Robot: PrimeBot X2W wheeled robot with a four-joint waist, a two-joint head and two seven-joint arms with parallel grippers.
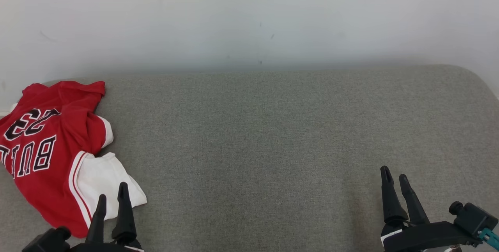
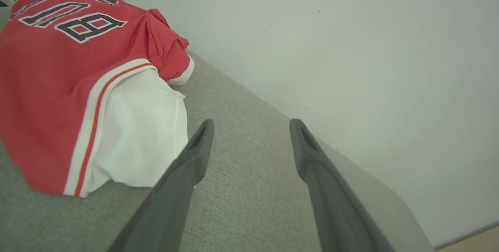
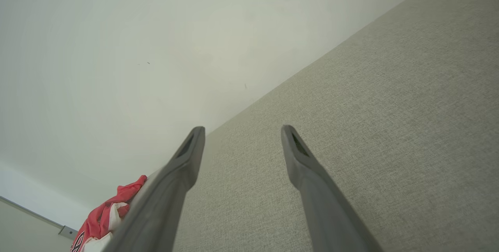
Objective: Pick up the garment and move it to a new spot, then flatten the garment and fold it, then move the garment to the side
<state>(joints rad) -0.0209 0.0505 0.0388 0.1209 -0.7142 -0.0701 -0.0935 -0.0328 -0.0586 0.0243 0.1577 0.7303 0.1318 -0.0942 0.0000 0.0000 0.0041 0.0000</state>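
A: Where's the jersey [image 1: 50,147]?
B: Crumpled, red side up, at the far left end of the grey cushion [image 1: 273,135].
A: Fingers?
B: Apart on the left gripper [image 1: 112,190], empty, just beside the jersey's white part. Apart on the right gripper [image 1: 393,172], well away.

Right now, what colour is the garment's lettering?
Black, outlined white, on the red garment; clearest in left wrist view.

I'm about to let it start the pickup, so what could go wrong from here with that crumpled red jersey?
One: the crumpled red basketball jersey lies bunched, its white fabric panel poking out by the open left tool; a pinch there may catch only one layer. Two: it sits at the left end of the grey fabric surface, far from the open right tool, so a one-armed lift could leave it twisted.
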